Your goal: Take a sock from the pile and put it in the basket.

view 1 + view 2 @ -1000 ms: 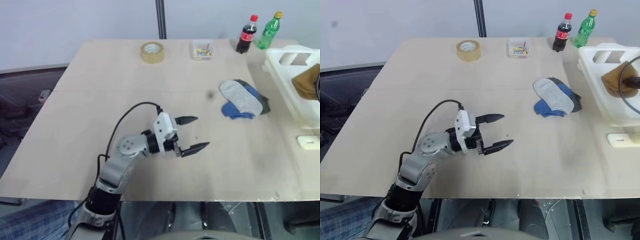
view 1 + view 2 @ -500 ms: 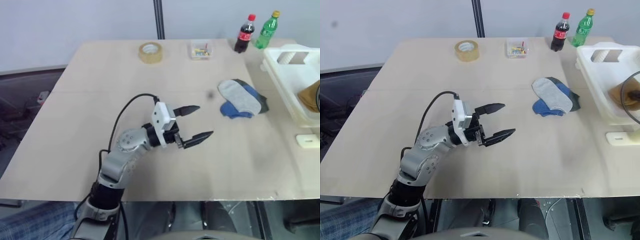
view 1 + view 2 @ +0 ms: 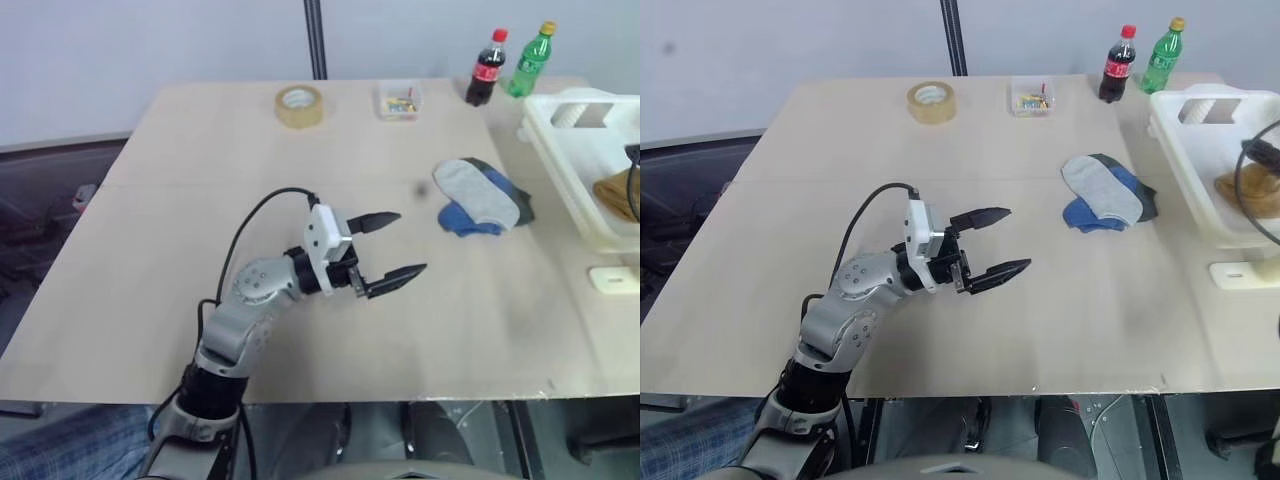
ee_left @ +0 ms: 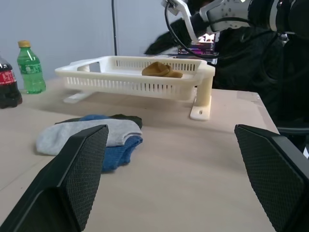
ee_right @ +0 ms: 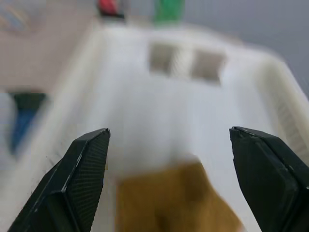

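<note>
The mustard-yellow sock (image 3: pixel 612 188) lies crumpled inside the white slotted basket (image 3: pixel 560 150) at the table's right edge. My right gripper (image 5: pixel 169 131) hangs open over the basket with nothing between its fingers, the sock (image 5: pixel 174 203) loose just beneath it. The pile (image 3: pixel 482 197), a light grey sock over blue and dark ones, rests on the table left of the basket. My left gripper (image 3: pixel 412 242) hovers open and empty over the middle of the table, pointing toward the pile (image 4: pixel 91 135) and the basket (image 4: pixel 130 82).
Along the far edge stand a tape roll (image 3: pixel 301 105), a small clear box (image 3: pixel 403 100), a cola bottle (image 3: pixel 484 68) and a green bottle (image 3: pixel 530 60). The white foot of one of the basket's legs rests in front of the basket.
My right gripper has opened and lifted, and the mustard sock it held has dropped to rest in the basket. The left arm has risen slightly.
</note>
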Action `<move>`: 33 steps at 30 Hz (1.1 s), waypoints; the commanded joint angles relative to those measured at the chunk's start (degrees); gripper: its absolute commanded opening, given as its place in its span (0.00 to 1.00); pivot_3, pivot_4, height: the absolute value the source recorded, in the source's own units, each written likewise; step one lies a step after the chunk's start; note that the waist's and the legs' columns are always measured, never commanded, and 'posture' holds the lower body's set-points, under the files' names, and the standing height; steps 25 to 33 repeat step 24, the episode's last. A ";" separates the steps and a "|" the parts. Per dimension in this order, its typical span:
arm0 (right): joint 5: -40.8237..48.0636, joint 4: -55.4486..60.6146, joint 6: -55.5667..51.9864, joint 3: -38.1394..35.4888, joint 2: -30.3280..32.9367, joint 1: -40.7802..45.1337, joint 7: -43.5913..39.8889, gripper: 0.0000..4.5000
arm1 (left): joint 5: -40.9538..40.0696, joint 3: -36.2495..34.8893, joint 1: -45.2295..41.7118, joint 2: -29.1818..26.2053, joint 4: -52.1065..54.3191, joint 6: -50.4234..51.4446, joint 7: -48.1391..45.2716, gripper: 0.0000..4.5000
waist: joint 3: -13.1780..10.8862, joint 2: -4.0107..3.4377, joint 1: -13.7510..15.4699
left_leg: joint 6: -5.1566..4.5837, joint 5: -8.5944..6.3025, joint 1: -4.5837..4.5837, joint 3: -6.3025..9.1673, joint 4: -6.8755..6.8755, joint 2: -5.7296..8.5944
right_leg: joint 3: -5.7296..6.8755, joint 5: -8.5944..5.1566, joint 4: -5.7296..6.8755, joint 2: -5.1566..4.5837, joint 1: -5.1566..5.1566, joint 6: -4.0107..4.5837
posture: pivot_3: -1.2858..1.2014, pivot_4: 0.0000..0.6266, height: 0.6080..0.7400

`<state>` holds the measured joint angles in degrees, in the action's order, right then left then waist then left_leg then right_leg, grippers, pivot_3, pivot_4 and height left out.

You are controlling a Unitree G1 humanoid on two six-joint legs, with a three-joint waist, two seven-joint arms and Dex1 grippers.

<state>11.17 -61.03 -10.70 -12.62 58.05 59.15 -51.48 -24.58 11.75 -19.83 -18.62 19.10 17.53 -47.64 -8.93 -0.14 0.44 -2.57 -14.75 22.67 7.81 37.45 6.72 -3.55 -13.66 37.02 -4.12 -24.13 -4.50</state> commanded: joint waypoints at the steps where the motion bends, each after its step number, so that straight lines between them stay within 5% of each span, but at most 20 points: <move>1: 7.32 12.10 1.65 -4.22 -3.78 -4.67 -7.05 0.91 | -0.89 -1.85 0.88 -0.85 2.80 0.23 0.98 1.00 | 0.00 0.00 -0.10 | 0.00 0.00 0.00 -0.02 0.03 -0.02 | -0.03 0.00 0.03 0.00 0.00 0.00 | 0.52 0.24 0.99; 6: 17.64 41.45 -7.06 -3.14 -12.82 -23.48 -12.75 0.91 | 0.06 -3.05 5.19 -2.29 2.73 -0.11 2.48 1.00 | 0.04 0.04 0.13 | 0.00 0.00 0.02 0.05 0.11 -0.12 | -0.02 0.00 0.04 -0.01 -0.01 0.00 | 0.52 0.24 0.99; 10: 19.60 52.82 -8.66 -0.50 -17.11 -34.85 -14.17 0.91 | -0.84 -4.49 11.26 -1.96 5.15 0.83 5.41 1.00 | 0.05 0.01 0.50 | -0.01 0.00 0.12 0.04 0.20 -0.05 | -0.05 0.00 0.13 -0.06 -0.14 0.00 | 0.52 0.24 0.99; 15: 16.98 53.83 -3.92 2.21 -18.80 -43.49 -16.21 0.91 | 0.19 -7.37 23.00 -2.22 12.00 1.01 11.61 1.00 | 0.06 0.03 0.39 | -0.01 -0.01 0.03 0.02 0.37 -0.01 | -0.11 0.00 0.36 -0.07 -0.09 0.00 | 0.52 0.24 0.99; 23: 13.54 47.72 4.82 3.16 -16.75 -45.53 -21.63 0.91 | 2.56 -13.49 37.96 -4.50 18.57 -2.73 15.27 1.00 | 0.04 0.04 0.26 | -0.29 -0.21 -0.82 -0.25 0.25 -0.07 | -0.37 -0.03 0.51 -0.06 0.58 0.01 | 0.52 0.24 0.99; 33: 13.44 47.12 5.16 3.25 -16.57 -45.25 -22.10 0.91 | 3.34 -13.93 39.04 -4.73 18.89 -3.43 15.54 1.00 | 0.04 0.04 0.26 | -0.31 -0.22 -0.82 -0.25 0.24 -0.07 | -0.37 -0.03 0.51 -0.06 0.58 0.01 | 0.52 0.24 0.99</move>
